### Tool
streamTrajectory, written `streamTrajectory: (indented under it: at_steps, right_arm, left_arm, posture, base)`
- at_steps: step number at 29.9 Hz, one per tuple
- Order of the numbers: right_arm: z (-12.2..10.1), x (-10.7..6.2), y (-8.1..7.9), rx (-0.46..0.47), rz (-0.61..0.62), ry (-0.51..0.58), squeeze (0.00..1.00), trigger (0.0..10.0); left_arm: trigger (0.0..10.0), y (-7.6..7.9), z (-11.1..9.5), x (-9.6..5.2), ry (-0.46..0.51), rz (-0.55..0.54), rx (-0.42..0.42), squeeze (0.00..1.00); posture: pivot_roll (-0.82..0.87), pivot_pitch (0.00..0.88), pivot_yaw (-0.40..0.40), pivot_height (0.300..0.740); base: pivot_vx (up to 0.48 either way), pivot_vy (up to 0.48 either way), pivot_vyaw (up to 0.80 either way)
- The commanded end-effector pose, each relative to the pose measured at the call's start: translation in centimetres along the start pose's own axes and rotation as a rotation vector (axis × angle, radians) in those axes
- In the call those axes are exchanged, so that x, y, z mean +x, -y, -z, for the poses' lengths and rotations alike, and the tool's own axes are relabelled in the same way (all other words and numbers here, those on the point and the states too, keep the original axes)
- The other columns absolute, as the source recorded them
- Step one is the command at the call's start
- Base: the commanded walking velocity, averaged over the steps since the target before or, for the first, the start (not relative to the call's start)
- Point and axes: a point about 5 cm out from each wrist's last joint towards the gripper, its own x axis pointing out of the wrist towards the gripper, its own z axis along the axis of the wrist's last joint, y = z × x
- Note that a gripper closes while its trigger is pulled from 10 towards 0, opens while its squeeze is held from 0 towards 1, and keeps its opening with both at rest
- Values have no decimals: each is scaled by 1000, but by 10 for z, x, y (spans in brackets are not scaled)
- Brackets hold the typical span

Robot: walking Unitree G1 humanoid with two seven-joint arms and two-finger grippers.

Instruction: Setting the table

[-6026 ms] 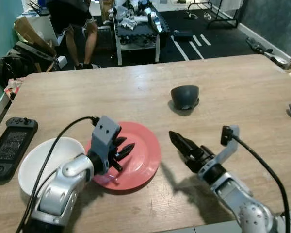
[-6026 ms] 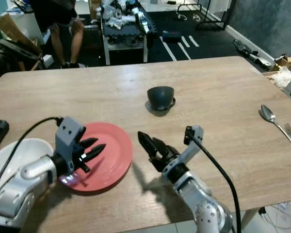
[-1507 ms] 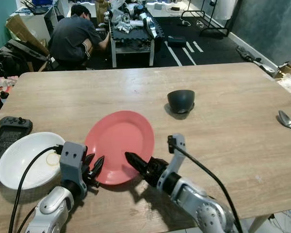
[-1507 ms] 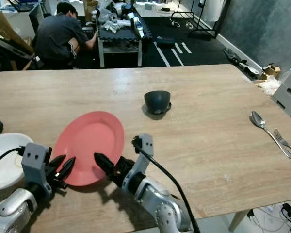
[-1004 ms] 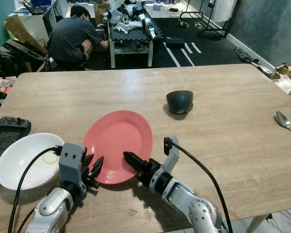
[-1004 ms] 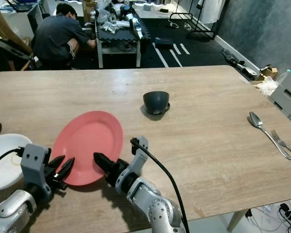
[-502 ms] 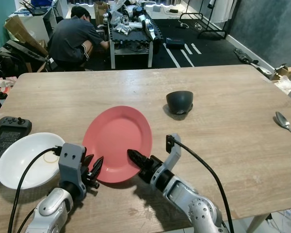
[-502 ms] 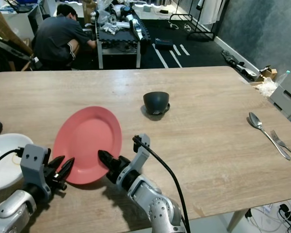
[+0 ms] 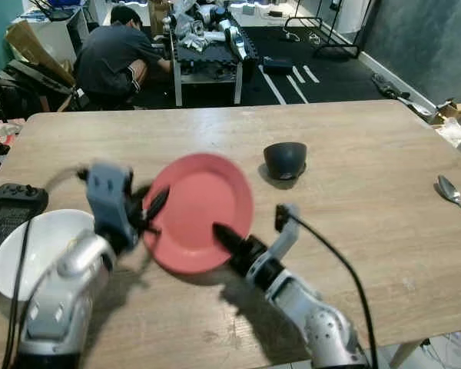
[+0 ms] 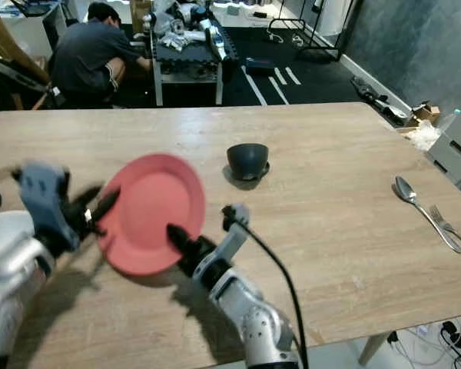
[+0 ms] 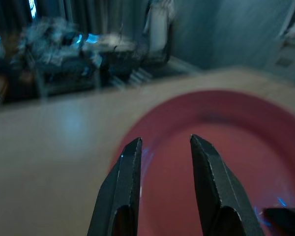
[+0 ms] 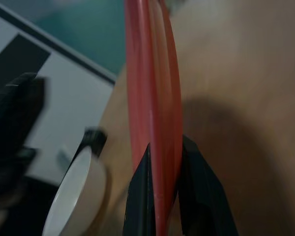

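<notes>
R gripper pinching red plate rim, plate tilted up off table, center frame. L gripper fingers apart at plate's left edge, holding nothing. No readable text.

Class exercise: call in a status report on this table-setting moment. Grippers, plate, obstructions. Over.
Right gripper shut on red plate rim, plate tilted up off table. Left gripper open at plate's left edge. White bowl left, dark cup beyond, both clear of plate.

Head pair high over the table; wrist views close on red plate.
</notes>
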Motion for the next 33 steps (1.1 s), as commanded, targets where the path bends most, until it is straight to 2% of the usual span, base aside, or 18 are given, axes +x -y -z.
streamTrajectory:
  at_steps: [1,2,3,4,5,7,8,10,11,12,14,17,22,27,31,33]
  right_arm:
    - [-23,-7,2,-56,6,105,0,0]
    - [-29,-10,3,-69,7,127,0,0]
    - [-38,-13,4,-90,20,164,0,1686]
    - [-52,-20,7,-136,51,230,0,10000]
    - [-52,-20,7,-136,51,230,0,10000]
    - [-75,-33,10,-192,106,346,0,10000]
    - [-75,-33,10,-192,106,346,0,10000]
    - [-96,-47,11,-233,165,457,0,10000]
    - [-96,-47,11,-233,165,457,0,10000]
    - [-119,-67,13,-325,267,572,0,10000]
    - [-132,-80,13,-407,334,628,0,10000]
    - [-141,-92,13,-487,384,655,0,10000]
    - [-143,-101,21,-523,445,652,0,10000]
    - [-140,-103,29,-540,525,658,0,10000]
    - [-141,-101,33,-539,547,657,0,10000]
    - [-141,-101,34,-539,556,658,0,10000]
  left_arm:
    - [10000,8,-17,2,50,83,-33,0]
    - [10000,10,-22,3,67,105,-40,0]
    - [10000,14,-28,5,88,129,-50,0]
    - [10000,16,-34,7,108,147,-66,0]
    - [10000,16,-34,7,108,147,-66,0]
    - [10000,19,-39,12,123,148,-91,0]
    - [10000,19,-39,12,123,148,-91,0]
    - [10000,18,-31,15,87,110,-81,0]
    - [10000,18,-31,15,87,110,-81,0]
    - [10000,16,-11,17,0,37,-53,0]
    - [10000,17,1,17,-56,-1,-24,0]
    - [10000,20,14,17,-106,-24,17,0]
    - [10000,25,28,17,-161,-55,32,0]
    - [10000,27,27,24,-137,-78,97,0]
    - [10000,26,25,28,-125,-86,101,0]
    - [10000,26,25,28,-122,-86,103,0]
  posture:
    - [91,145,58,740]
    - [91,145,58,740]
    - [89,144,61,740]
    - [79,140,75,740]
    - [79,140,75,740]
    - [72,135,89,740]
    - [72,135,89,740]
    - [64,131,101,740]
    - [64,131,101,740]
    - [49,126,113,740]
    - [43,124,116,740]
    - [30,119,120,740]
    - [16,119,121,740]
    - [21,112,116,740]
    - [20,111,116,740]
    - [19,113,115,740]
  base:
    - [0,0,0]
    - [0,0,0]
    - [0,0,0]
    - [0,0,0]
    - [0,0,0]
    - [0,0,0]
    - [0,0,0]
    - [0,0,0]
    - [0,0,0]
    - [0,0,0]
    - [0,0,0]
    - [0,0,0]
    - [0,0,0]
    - [0,0,0]
    - [0,0,0]
    - [0,0,-800]
